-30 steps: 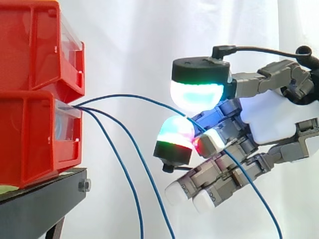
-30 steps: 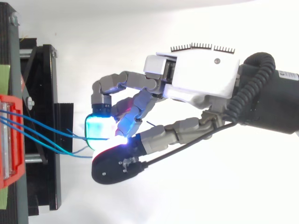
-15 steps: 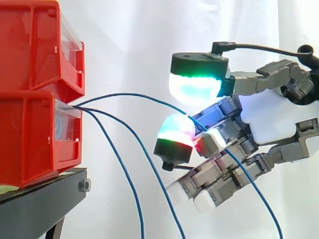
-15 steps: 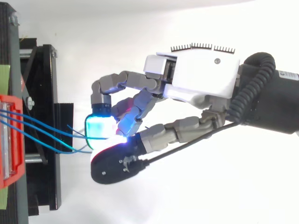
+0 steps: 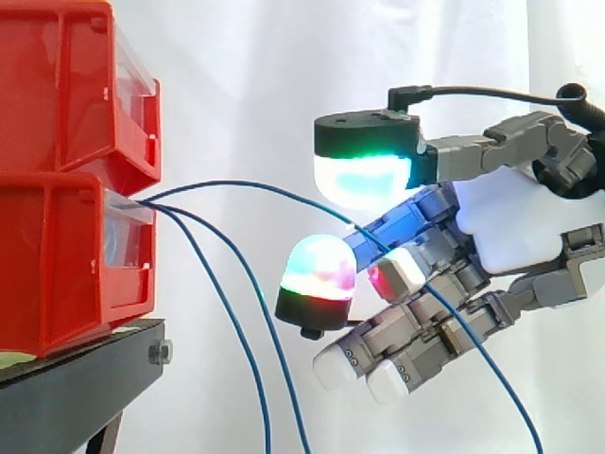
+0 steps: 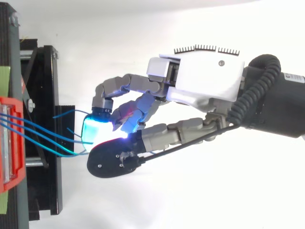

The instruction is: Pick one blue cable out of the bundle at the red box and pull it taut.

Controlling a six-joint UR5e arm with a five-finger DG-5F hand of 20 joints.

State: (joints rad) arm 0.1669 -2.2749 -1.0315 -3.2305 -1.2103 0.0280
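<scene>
With the hand (image 5: 510, 227) spread, its pads parted around one blue cable (image 5: 284, 194) sagging from the red box's (image 5: 66, 255) front edge, a late squeeze may miss it or snag neighbouring cables (image 5: 236, 336).

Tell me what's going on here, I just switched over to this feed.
The robot's hand is working at the cables coming out of the lower red bin, which sits on the black stand. One blue cable runs from the bin's front across into the hand and drops away below it. It bows in an arc, so it is not yet taut. The two other blue cables hang loose from the same bin.
</scene>
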